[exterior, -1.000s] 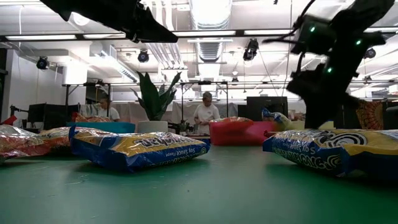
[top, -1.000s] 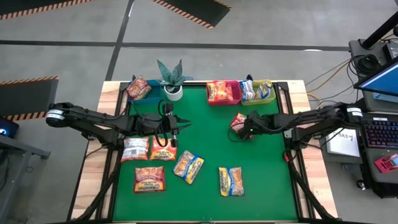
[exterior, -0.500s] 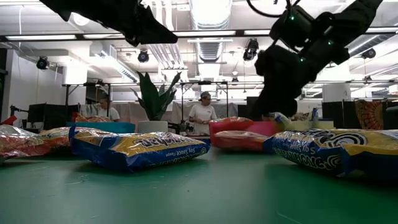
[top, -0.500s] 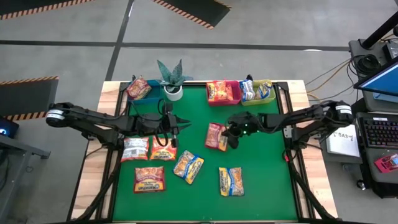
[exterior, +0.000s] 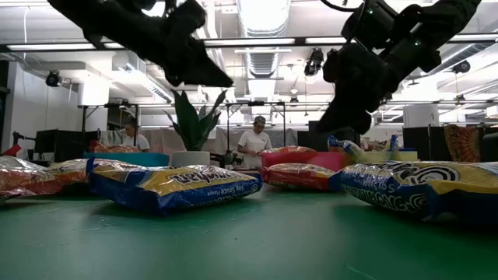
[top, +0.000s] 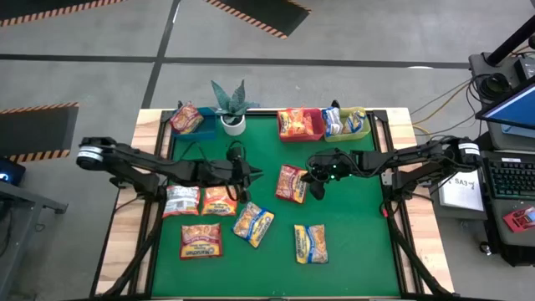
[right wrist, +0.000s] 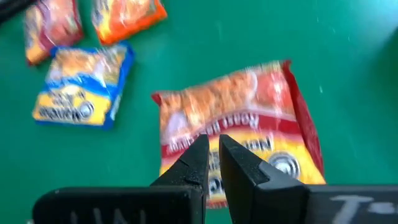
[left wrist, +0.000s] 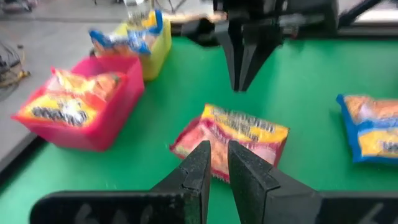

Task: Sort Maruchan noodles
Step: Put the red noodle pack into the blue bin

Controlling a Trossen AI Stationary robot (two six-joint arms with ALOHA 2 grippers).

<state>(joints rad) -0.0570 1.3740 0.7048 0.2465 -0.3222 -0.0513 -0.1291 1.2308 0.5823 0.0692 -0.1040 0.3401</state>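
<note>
A red Maruchan noodles packet (top: 292,183) lies flat on the green table's middle, between my two grippers. My right gripper (top: 313,184) hangs shut just above its right end (right wrist: 242,124) and touches nothing. My left gripper (top: 253,174) is shut and empty a little to the packet's left, pointing at it (left wrist: 236,134). Several more packets lie at the front left: a red-and-white one (top: 181,201), an orange one (top: 219,201), a red one (top: 201,241) and a blue-and-yellow one; another blue-and-yellow one lies at the front, right of the middle.
At the far edge stand a blue bin (top: 188,119), a red bin (top: 301,123) and a yellow-green bin (top: 347,121), each with packets in it. A potted plant (top: 231,104) stands between the blue and red bins. People stand in the room beyond the table.
My right gripper has swung toward the table's middle with the red packet, turning its wrist. The packet now lies flat on the table and the gripper has risen clear of it. My left gripper has sunk, rolled and reached toward the right, nearer the packet.
</note>
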